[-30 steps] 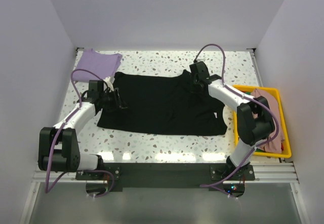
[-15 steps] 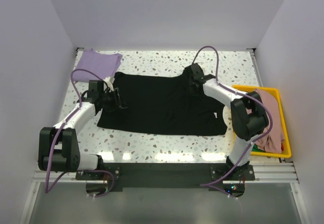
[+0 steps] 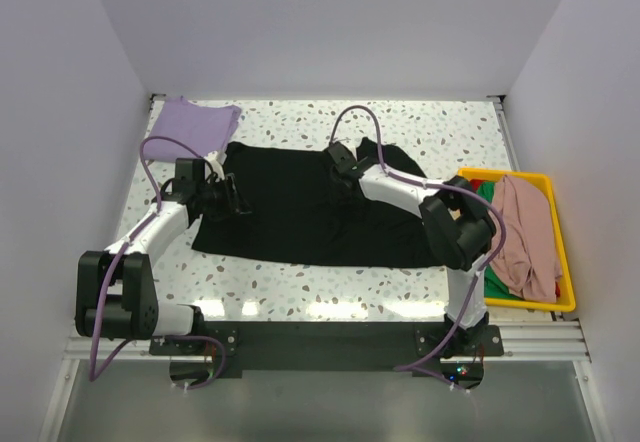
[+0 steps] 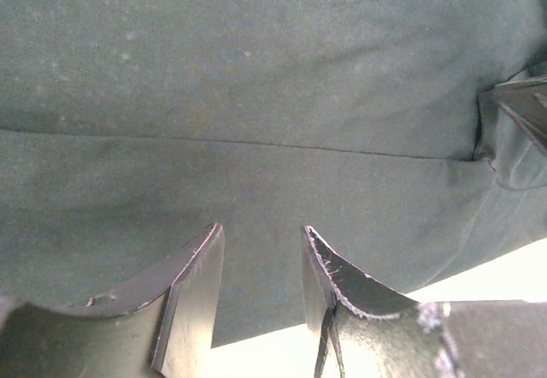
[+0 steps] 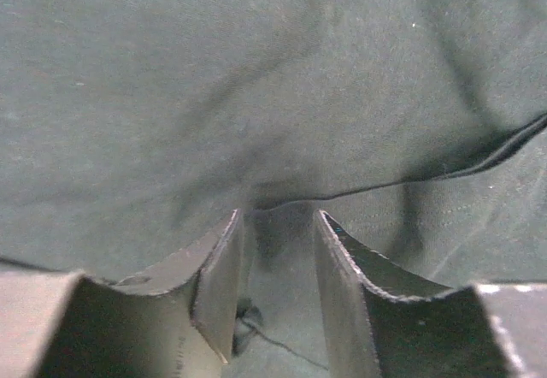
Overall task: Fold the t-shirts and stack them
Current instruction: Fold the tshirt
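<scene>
- T-shirts counted: five. One black t-shirt (image 3: 300, 212), one lavender t-shirt (image 3: 190, 122), one pink t-shirt (image 3: 525, 227), one green t-shirt (image 3: 497, 284), one red t-shirt.
- Black one: spread wide across the middle of the tabletop (image 3: 300, 127), long axis left to right. Matte cloth, mostly flat. Soft creases near its far edge, where the cloth is bunched and a fold rises by the right arm.
- Left wrist view: a straight seam or fold line crosses the black cloth. Its near edge ends at bright bare tabletop.
- Lavender one: folded into a small, roughly square pad at the far left corner, just beside the black shirt's far left corner. Whether they touch, cannot tell.
- Pink, green and red: heaped loose in one yellow bin (image 3: 530, 305) at the right edge. Pink is draped on top; green shows at the bin's far and near ends.
- Bin: rectangular, hard and glossy, with a raised rim.
- Tabletop: white with dark speckles, like terrazzo.
- Hands counted: two.
- Left hand (image 4: 261, 231): low over the black shirt's left edge. Its dark fingers (image 4: 192, 267) stand parted, nothing seen pinched between them.
- Right hand (image 5: 278, 217): over the shirt's far middle, fingers (image 5: 218, 267) parted, released. A curved fold edge of the cloth runs up to its fingertips.
</scene>
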### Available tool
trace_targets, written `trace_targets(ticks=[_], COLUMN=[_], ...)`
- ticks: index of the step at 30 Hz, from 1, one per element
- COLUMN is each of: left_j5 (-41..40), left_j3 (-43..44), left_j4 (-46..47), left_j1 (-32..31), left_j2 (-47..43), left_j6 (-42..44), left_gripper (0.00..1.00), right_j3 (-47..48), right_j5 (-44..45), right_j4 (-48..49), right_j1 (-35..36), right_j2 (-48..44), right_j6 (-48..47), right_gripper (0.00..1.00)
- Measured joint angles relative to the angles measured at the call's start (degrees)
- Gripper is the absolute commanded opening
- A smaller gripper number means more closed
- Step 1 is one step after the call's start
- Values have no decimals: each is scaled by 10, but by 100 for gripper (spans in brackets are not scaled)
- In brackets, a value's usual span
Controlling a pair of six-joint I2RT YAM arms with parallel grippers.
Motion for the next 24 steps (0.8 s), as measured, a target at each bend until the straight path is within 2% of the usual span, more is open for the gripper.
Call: trace_targets(ticks=[5, 8, 9, 13, 15, 24], left_j5=[0, 0, 0, 0, 0, 0], left_j3=[0, 0, 0, 0, 0, 0], left_j4=[0, 0, 0, 0, 0, 0], left_j1=[0, 0, 0, 0, 0, 0], left_j2=[0, 0, 0, 0, 0, 0], left_j6=[0, 0, 0, 0, 0, 0], left_gripper=[46, 46, 46, 46, 46, 46], right_j3=[0, 0, 0, 0, 0, -44], right_j5=[-5, -10, -12, -15, -16, -32], right_j4=[-3, -5, -5, -4, -3, 41], right_j1=[0, 0, 0, 0, 0, 7], right_j2=[18, 22, 23, 23, 23, -35], right_j6=[7, 12, 13, 18, 20, 19], right_gripper=[34, 25, 18, 3, 0, 0])
